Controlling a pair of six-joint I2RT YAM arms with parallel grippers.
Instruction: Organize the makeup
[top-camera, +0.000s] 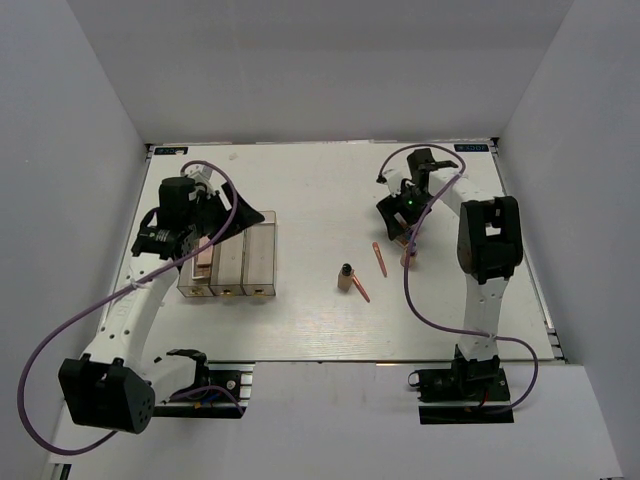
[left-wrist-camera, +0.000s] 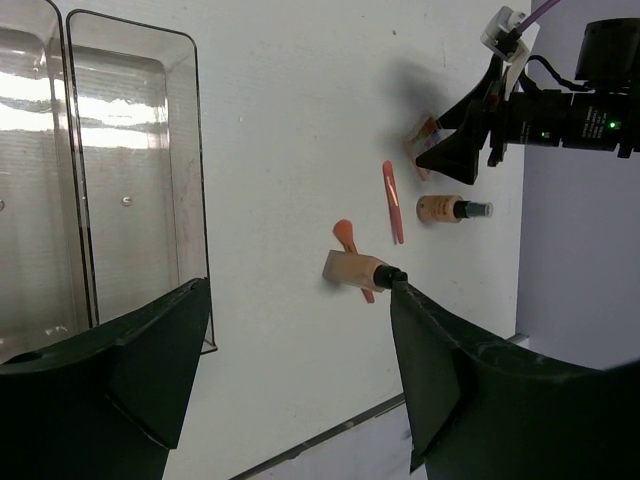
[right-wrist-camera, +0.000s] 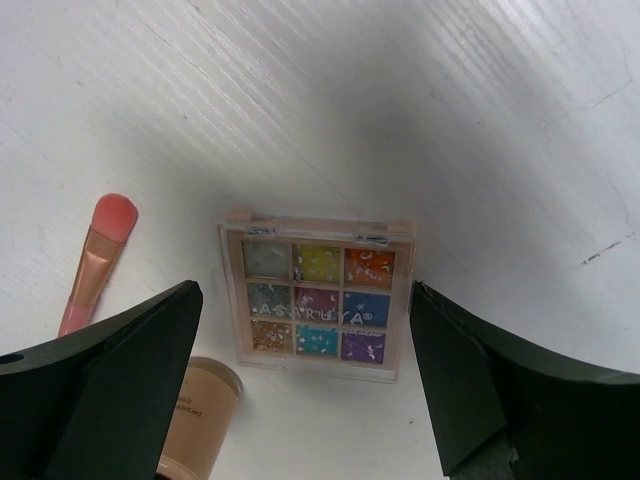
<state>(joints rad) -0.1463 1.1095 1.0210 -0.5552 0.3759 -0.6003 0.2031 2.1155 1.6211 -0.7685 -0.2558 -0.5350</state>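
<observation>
1. R gripper: fingers standing wide apart, nothing clamped. Hanging low over the far-right part of the white table.
2. Task item directly under it: flat, near-square multicolour eyeshadow palette in a clear case. It's lying flat on the table w/ nine pans facing up. In R wrist view it's sitting between the two fingers, w/ its right edge right up against the right-hand finger and bare table showing only on the left.
3. Axis: the palette's hinged edge is pointing away from the wrist cam. Its two side edges are running roughly parallel w/ the finger faces, slightly skewed, so the closing line is crossing its width. Judgement: a straight drop + close should be catching the sides, maybe w/ a small yaw trim.
4. Crowding: a small tan bottle w/ dark cap is standing just beside the palette's near corner. A thin coral-pink stick w/ rounded tip is lying near the finger on that same side. Risk: that finger nudging either one on the way down.
5. Mid-table: a second tan bottle is standing w/ a second coral stick just beside it, between the two arms.
6. L gripper: fingers apart, nothing between them. It's hanging over the clear three-compartment plastic box at table's left. Box contents: can't tell.
7. Nearer arm for the palette: R, clearly, w/ L well apart. The box is lying across the table to the left of the palette.
</observation>
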